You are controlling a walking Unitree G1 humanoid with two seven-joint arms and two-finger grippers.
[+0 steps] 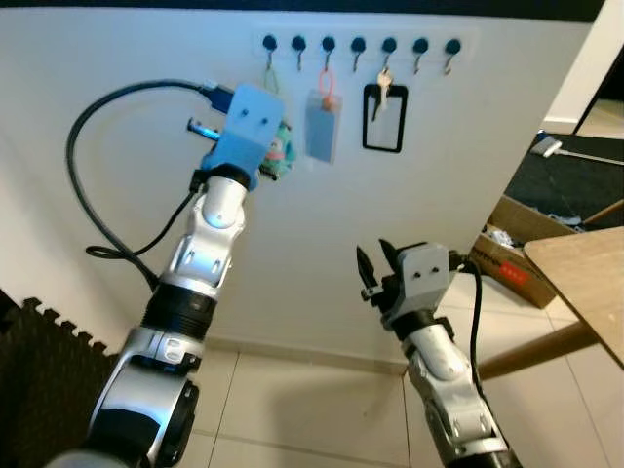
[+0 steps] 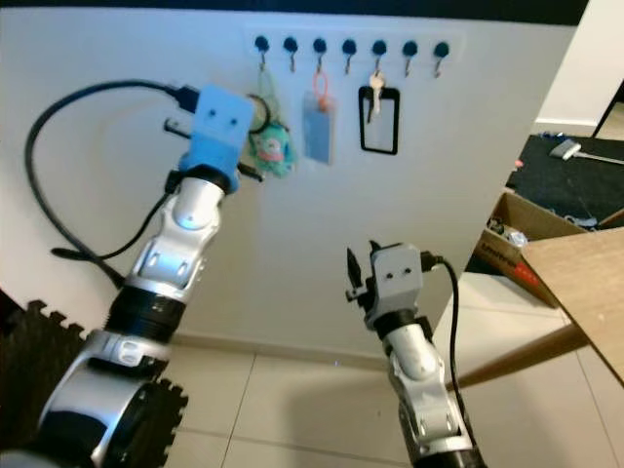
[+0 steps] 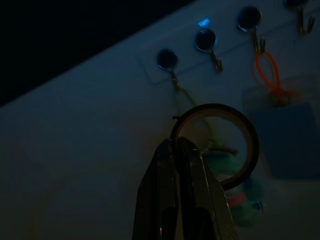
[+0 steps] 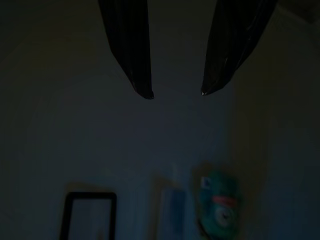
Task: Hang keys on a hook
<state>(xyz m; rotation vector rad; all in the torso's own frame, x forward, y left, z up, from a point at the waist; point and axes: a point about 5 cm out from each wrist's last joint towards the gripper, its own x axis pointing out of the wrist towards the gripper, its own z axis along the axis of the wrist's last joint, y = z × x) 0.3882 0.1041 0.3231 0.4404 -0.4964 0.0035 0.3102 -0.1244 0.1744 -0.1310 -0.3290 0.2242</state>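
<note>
- Holding a big round brown key ring [image 3: 216, 145] in the left gripper [image 3: 175, 150], fingers pinched tight on the ring's edge, up by the white wall [image 1: 117, 234].
- Hanging low and idle: the right gripper [image 4: 176, 93], fingers spread wide with nothing between them.
- Dangling behind the ring: a soft green toy charm with a pink mouth [image 2: 271, 148], close to the wall and just under the hook row.
- Looks light and floppy; probably swings and twists. Ring itself hard and thin, maybe slippery, so best gripped on the rim, leaving the hole free for a hook.
- A thin green cord [image 3: 184, 94] already running from the charm up to the first dark round-topped hook [image 3: 167, 60] at the left end; hard to tell if fully seated.
- Next hook [image 3: 206, 40] along bare, then an orange loop [image 3: 269, 70] holding a pale blue card tag [image 1: 323, 125], very close and easy to bump.
- Further right: a silver key [image 1: 383, 90] with a black square strap [image 1: 384, 119].
- Far right, well apart: a wooden table [image 1: 585, 283] and a brown cardboard box [image 1: 507, 255] on the floor.
</note>
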